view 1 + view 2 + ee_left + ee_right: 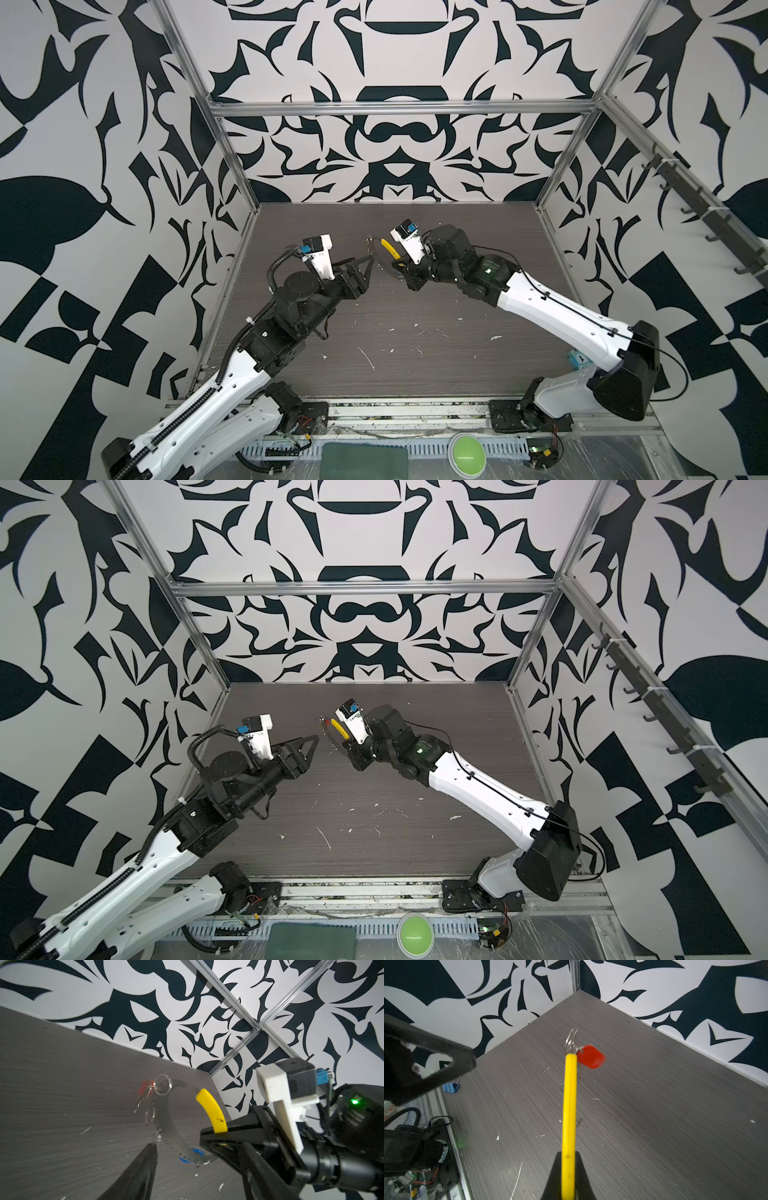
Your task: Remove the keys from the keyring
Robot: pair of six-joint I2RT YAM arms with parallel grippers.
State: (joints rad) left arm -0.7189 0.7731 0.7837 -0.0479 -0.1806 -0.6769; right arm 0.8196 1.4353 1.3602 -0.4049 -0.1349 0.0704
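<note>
Two arms meeting just below the middle height of both top views, over the dark grey table [415,353]; right gripper [568,1167] clamped on the yellow sleeve [569,1105] of the keyring [166,1126], one finger pressing each side of the sleeve near one of its ends; keyring lifted clear of the table, its grey loop blurred in the left wrist view, curving from the sleeve's free end round toward the right gripper; red key [590,1056] hanging just beyond the sleeve's free end from small silver rings [571,1040], its blade partly hidden behind the sleeve; blue key head [188,1157] showing behind the stretch of loop nearest the right gripper; whether it hangs on the loop or lies on the table cannot be told; left gripper [365,268] left of centre in both top views, jaws parted and empty, its fingertip near the red key but apart from it; white flecks [368,359] scattered over the near half of the table; blue binder clip [451,1087] lying by the table's edge, well apart from the keyring
</note>
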